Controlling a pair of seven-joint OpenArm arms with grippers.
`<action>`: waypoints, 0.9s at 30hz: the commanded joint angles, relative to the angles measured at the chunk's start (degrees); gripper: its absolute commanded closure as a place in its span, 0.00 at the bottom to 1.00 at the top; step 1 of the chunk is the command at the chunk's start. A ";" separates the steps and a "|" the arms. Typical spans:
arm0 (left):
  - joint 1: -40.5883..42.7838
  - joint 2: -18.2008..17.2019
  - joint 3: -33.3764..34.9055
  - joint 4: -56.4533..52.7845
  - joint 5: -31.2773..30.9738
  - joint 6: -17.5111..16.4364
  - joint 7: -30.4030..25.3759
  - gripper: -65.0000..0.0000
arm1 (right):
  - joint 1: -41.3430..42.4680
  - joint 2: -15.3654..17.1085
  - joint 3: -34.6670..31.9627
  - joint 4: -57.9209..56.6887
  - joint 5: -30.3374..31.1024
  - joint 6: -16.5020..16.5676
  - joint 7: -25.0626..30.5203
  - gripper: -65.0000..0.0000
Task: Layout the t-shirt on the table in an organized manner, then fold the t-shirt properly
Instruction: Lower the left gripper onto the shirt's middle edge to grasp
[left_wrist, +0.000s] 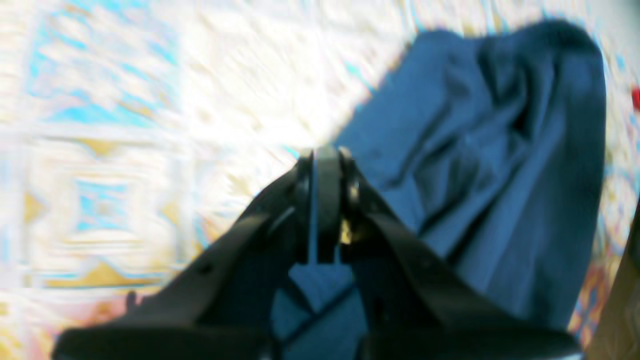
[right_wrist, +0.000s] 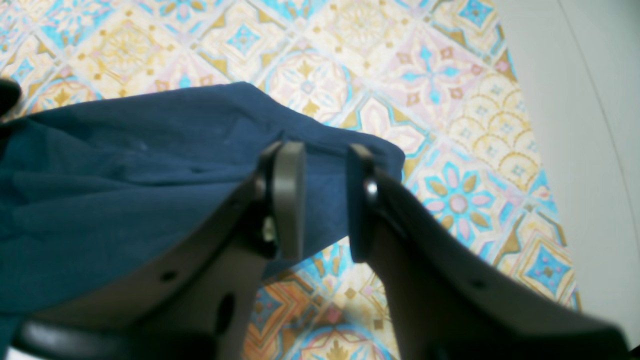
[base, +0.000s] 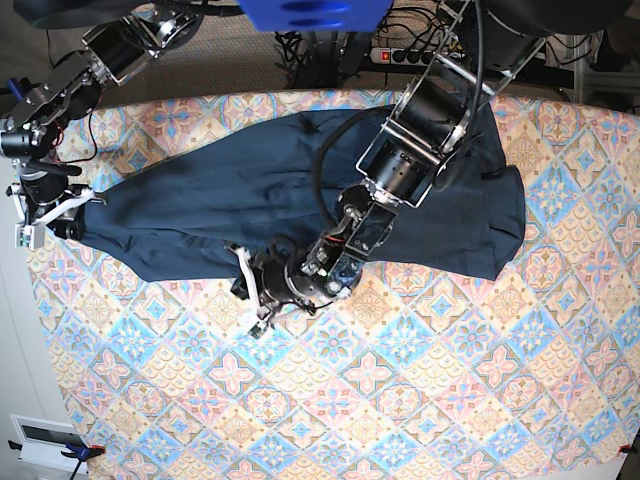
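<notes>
Navy t-shirt (base: 300, 190) lies spread across my bench (base: 420, 400). My left fingers (left_wrist: 325, 165) are shut on nothing above its near hem; my right fingers (right_wrist: 325, 200), part open, hover above its left edge.

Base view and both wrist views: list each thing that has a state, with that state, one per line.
t-shirt: spread lengthwise across the table, wrinkled, not folded.
left end effector: shut on nothing, above the t-shirt's lower edge.
right end effector: jaws apart, hovering above the t-shirt's end, not clamped.
table: covered by a patterned cloth, t-shirt on its far half.
</notes>
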 joint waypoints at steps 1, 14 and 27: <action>-1.52 0.57 -0.29 1.11 -0.43 -0.19 -0.84 1.00 | 0.69 1.03 0.16 1.17 0.82 0.14 1.42 0.78; -1.08 -0.82 -0.47 1.11 -16.87 5.53 7.42 0.44 | 0.69 1.03 -0.02 1.17 0.82 0.14 1.42 0.78; 0.07 -1.09 -0.29 0.85 -21.00 5.62 7.42 0.44 | 0.78 1.03 -0.11 1.08 0.82 0.14 1.51 0.78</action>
